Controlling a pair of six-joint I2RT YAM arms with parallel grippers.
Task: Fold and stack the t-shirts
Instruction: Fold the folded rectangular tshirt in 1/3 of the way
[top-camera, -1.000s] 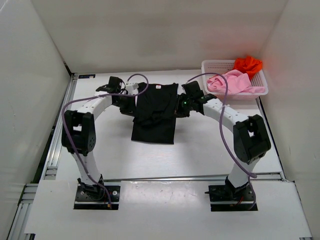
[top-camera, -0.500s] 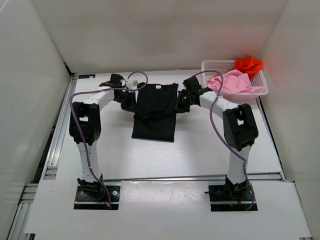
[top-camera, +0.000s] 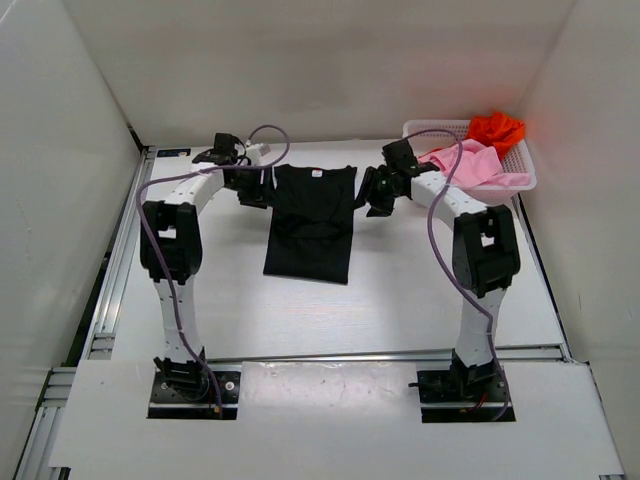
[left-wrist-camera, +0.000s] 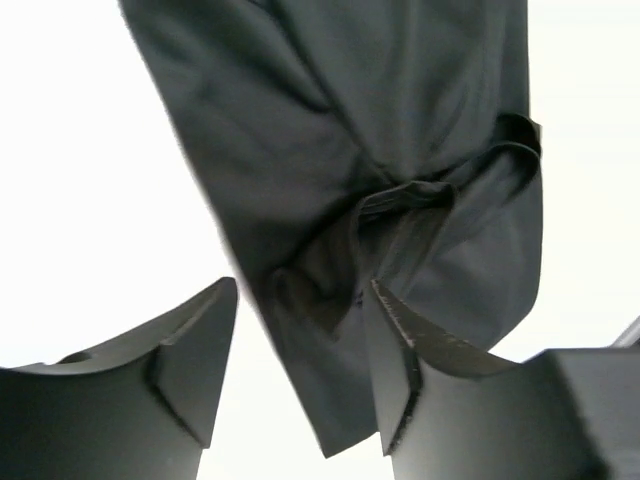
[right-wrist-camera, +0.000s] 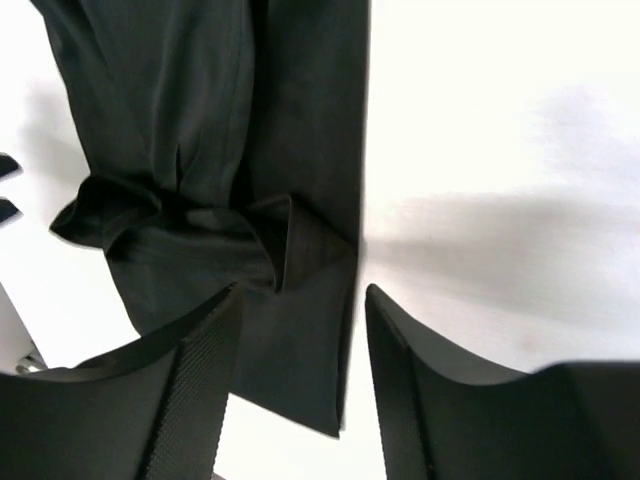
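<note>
Top view with both wrist views, read from left to right.

**Left.** We see the left gripper (top-camera: 254, 188) at the far-left edge of the black t-shirt (top-camera: 310, 230). A second ago it sat further in over the cloth with its jaws closed. Now the jaws stand partly apart and hold nothing. In the left wrist view the cloth lies below the fingers (left-wrist-camera: 200, 350), not pinched between them.

**Centre.** The black t-shirt lies flat on the table (top-camera: 420, 300), collar far and hem near. It forms a narrow upright panel with both sleeves turned inward. Some bunched cloth crosses its middle, and this shows in both wrist views.

**Right.** The right gripper (top-camera: 378, 195) has drawn back in the same way, from over the shirt to just beside its far-right edge. Its jaws are likewise partly open and empty.

**Far right.** The white mesh basket (top-camera: 520, 182) holds the pink t-shirt (top-camera: 465, 165), which spills over its near rim. The orange-red t-shirt (top-camera: 496, 128) sits behind it.

**Reading.** We take the paired release to mark the end of the sleeve fold. What remains, in our judgement, is the lengthwise fold, bringing hem and collar together. The creased middle may need smoothing first. Two of the three shirts are untouched, so the task looks to be in its early part.
</note>
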